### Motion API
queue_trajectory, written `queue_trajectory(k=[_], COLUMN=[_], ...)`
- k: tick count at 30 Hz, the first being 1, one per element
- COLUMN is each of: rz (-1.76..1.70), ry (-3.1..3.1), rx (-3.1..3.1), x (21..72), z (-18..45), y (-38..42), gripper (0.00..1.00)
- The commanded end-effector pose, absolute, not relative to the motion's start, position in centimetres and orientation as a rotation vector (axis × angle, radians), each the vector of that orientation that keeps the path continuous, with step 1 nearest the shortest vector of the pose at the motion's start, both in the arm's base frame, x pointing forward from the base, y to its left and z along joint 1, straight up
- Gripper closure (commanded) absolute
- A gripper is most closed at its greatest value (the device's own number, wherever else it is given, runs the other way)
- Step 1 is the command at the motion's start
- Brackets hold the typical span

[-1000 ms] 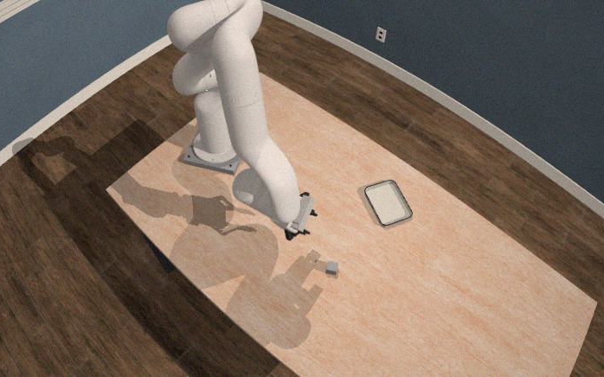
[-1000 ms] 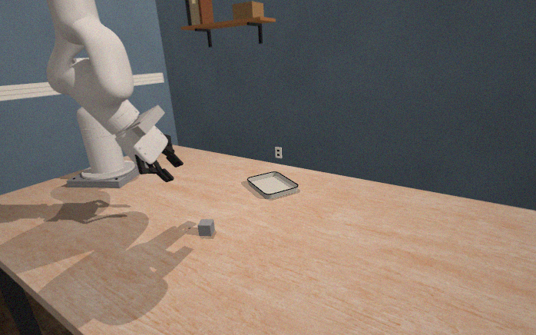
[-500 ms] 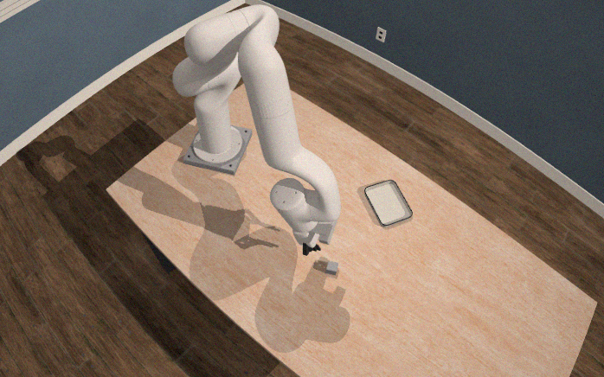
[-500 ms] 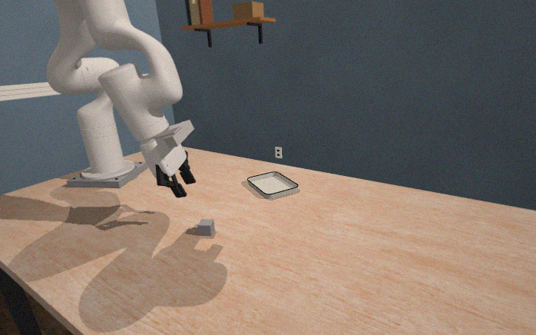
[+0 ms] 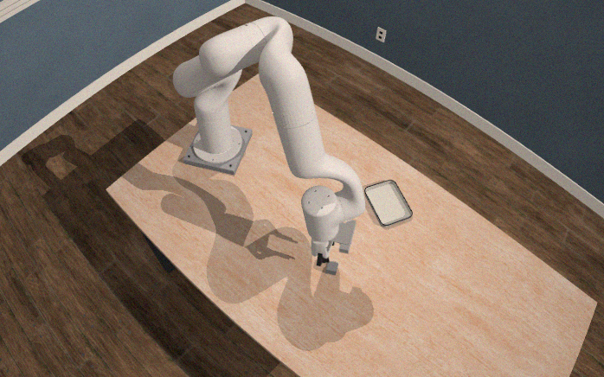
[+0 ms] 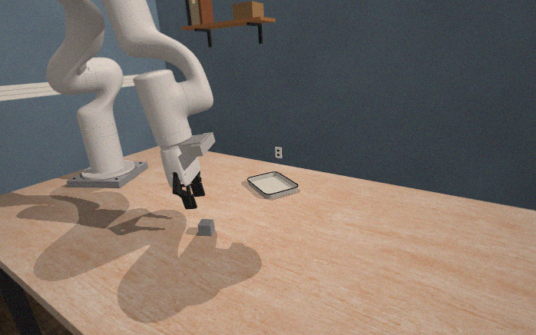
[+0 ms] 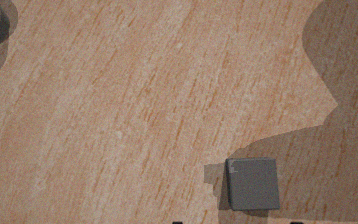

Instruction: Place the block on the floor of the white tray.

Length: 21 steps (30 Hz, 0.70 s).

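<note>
Claw lining up over the block

Half-parted black claw (image 6: pixel 190 195) hovers, holding nothing; small grey cube block (image 6: pixel 206 227) rests on the light wooden worktop (image 6: pixel 386 249) (at its 5 o'clock). Centre first, then descend straight.

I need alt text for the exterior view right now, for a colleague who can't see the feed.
A white robot arm hangs its open gripper just above and slightly left of a small grey block that sits on a light wooden table. The fingers hold nothing. A shallow white tray with a dark rim sits farther back and to the right, with nothing in it.
</note>
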<state>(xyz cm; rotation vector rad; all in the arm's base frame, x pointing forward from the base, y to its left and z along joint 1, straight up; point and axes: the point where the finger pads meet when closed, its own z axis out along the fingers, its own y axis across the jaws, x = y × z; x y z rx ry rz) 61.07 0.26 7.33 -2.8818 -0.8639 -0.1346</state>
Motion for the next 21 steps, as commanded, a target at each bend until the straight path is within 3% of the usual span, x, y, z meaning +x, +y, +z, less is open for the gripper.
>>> queue_trajectory(k=[1, 21], rz=[-0.071, -0.005], ry=[-0.905, -0.990], rx=[-2.924, -2.989], x=[62.2, 64.4], z=[6.8, 5.5], y=[0.4, 0.5], gripper=[0.42, 0.42])
